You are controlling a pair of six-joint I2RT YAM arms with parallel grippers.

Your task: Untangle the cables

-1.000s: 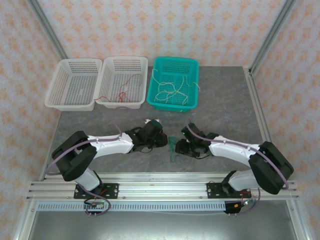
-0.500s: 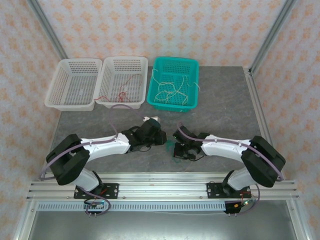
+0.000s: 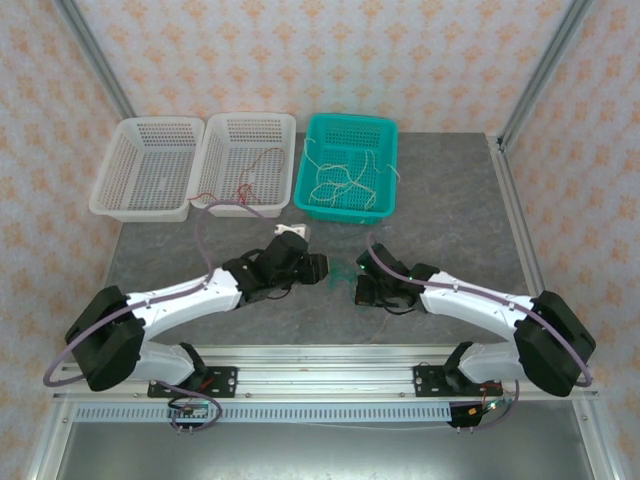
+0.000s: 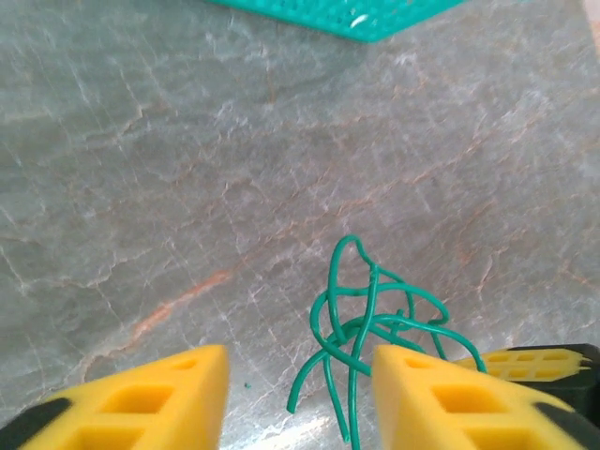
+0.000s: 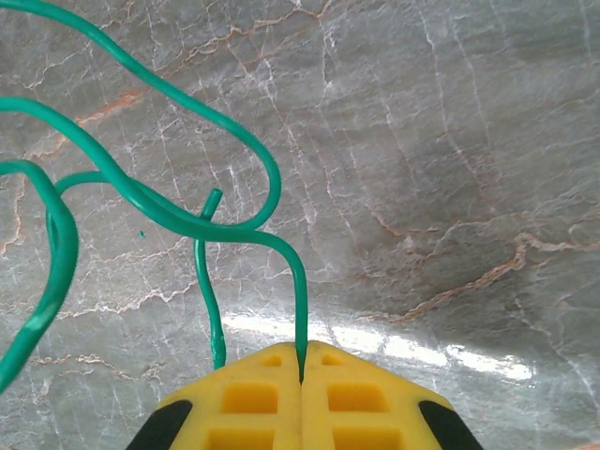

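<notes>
Top external: grey marble table (image 3: 450, 230), papered walls (image 3: 330, 60) | left gripper (image 4: 300, 384) parted | right gripper (image 5: 301, 375) pinching green cable (image 5: 159, 206)

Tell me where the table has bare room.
Bare: right of the teal basket to the table edge; between the left white basket and left arm. Crowded: centre, left hand and right hand at the green cable.

left gripper (image 4: 300, 375) parted, right gripper (image 5: 301, 367) clamped on green cable (image 5: 302, 309)

No text, label, brand, number or sign can be read anywhere.
</notes>
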